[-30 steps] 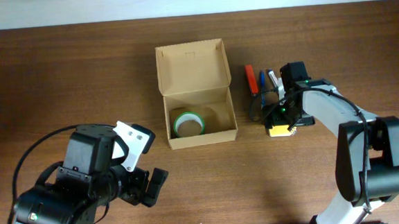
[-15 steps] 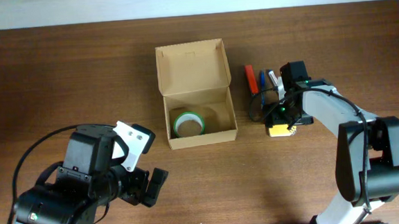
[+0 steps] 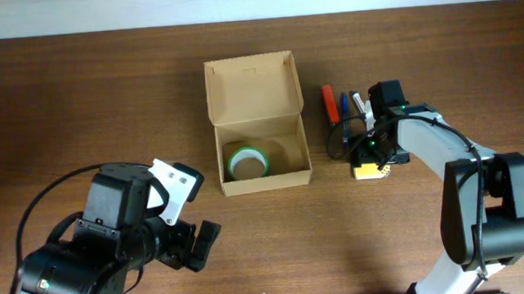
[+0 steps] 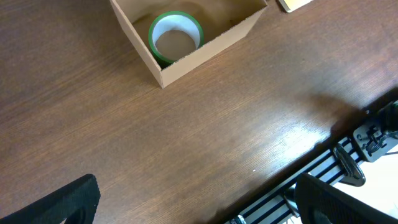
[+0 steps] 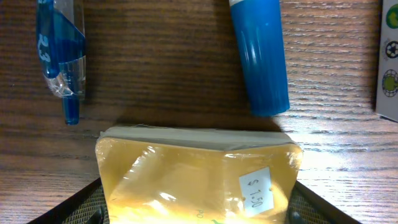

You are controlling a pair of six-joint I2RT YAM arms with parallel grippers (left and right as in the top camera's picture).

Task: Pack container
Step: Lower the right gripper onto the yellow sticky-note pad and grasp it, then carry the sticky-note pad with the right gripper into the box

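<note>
Two fingers of the right claw point(image 5: 198, 208) are closing on a shrink-wrapped yellow sticky-note pad point(image 5: 199, 168). A blue marker point(image 5: 260, 56) and a blue pen point(image 5: 62, 56) lie just beyond its tips. The open cardboard container point(image 3: 258, 124), green tape roll point(image 3: 246, 162) inside, sits off to that claw's left. The left claw point(image 3: 200, 244) hangs spread, well short of it.

light: bright, even | shadows: soft | glare: table point(image 4: 292, 134) sheen

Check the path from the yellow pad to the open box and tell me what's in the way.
Nothing visible: bare table lies between the yellow pad between the right gripper's fingers and the container. The pens lie farther back; the tape roll leaves room inside.
</note>
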